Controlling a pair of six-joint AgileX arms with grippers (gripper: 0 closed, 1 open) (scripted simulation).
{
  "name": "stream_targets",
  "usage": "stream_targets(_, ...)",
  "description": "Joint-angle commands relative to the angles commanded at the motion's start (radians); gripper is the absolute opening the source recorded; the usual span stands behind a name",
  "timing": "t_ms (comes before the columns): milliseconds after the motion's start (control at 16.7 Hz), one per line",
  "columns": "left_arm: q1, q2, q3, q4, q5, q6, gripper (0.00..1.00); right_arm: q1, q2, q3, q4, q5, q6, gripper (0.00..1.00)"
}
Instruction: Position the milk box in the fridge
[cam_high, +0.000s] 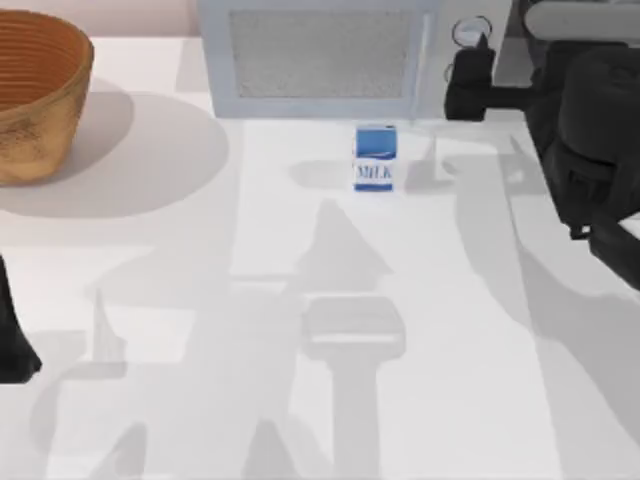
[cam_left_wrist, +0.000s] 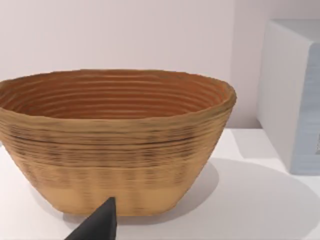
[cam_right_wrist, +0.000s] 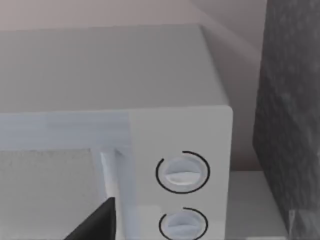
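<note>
A woven tan wicker basket (cam_high: 35, 90) sits at the far left of the white worktop (cam_high: 200, 300), where the left arm's gripper (cam_left_wrist: 95, 225) hangs at the left edge; whether its fingers are apart or together cannot be told. At the back centre stands a pale blue-grey microwave with a mesh door panel (cam_high: 320, 55), and just in front of it, free on the worktop and upright, is the milk box (cam_high: 375, 158), a small carton with a blue top, white swoosh and blue "MILK" lettering. Judging by its look, it is light and fairly stiff but could crush or tip under a hard squeeze, so the flat side faces about halfway up seem the place to grip. To the right, the right arm's gripper (cam_high: 468, 85) hovers at the microwave's knob end, well above the carton; its finger state cannot be told either. The overhead view takes in carton, basket and both arms together. The left wrist view gives the basket's ribbed inside. The right wrist view adds two round knobs (cam_right_wrist: 182, 172) and a tall dark-grey fridge (cam_right_wrist: 290, 110) beside the microwave.
</note>
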Motion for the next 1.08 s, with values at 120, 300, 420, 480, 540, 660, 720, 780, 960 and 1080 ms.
stream_targets(120, 0.000, 0.000, 0.000, 0.000, 0.000, 0.000, 1.00, 0.056, 0.208, 0.094, 0.079, 0.059, 0.015, 1.00)
stream_targets(300, 0.000, 0.000, 0.000, 0.000, 0.000, 0.000, 1.00, 0.127, 0.474, 0.213, 0.178, 0.134, 0.035, 1.00)
stream_targets(420, 0.000, 0.000, 0.000, 0.000, 0.000, 0.000, 1.00, 0.165, 0.608, 0.274, 0.230, 0.171, 0.044, 1.00)
stream_targets(480, 0.000, 0.000, 0.000, 0.000, 0.000, 0.000, 1.00, 0.179, 0.660, 0.299, 0.250, 0.186, 0.048, 1.00)
stream_targets(540, 0.000, 0.000, 0.000, 0.000, 0.000, 0.000, 1.00, 0.192, 0.702, 0.319, 0.267, 0.197, 0.052, 1.00)
stream_targets(660, 0.000, 0.000, 0.000, 0.000, 0.000, 0.000, 1.00, 0.208, 0.753, 0.344, 0.288, 0.212, 0.056, 1.00)
stream_targets(720, 0.000, 0.000, 0.000, 0.000, 0.000, 0.000, 1.00, 0.211, 0.763, 0.349, 0.292, 0.215, 0.057, 1.00)
stream_targets(780, 0.000, 0.000, 0.000, 0.000, 0.000, 0.000, 1.00, 0.211, 0.763, 0.349, 0.292, 0.215, 0.057, 1.00)
stream_targets(960, 0.000, 0.000, 0.000, 0.000, 0.000, 0.000, 1.00, 0.211, 0.763, 0.349, 0.292, 0.215, 0.057, 1.00)
stream_targets(1080, 0.000, 0.000, 0.000, 0.000, 0.000, 0.000, 1.00, 0.209, 0.761, 0.346, 0.288, 0.216, 0.057, 1.00)
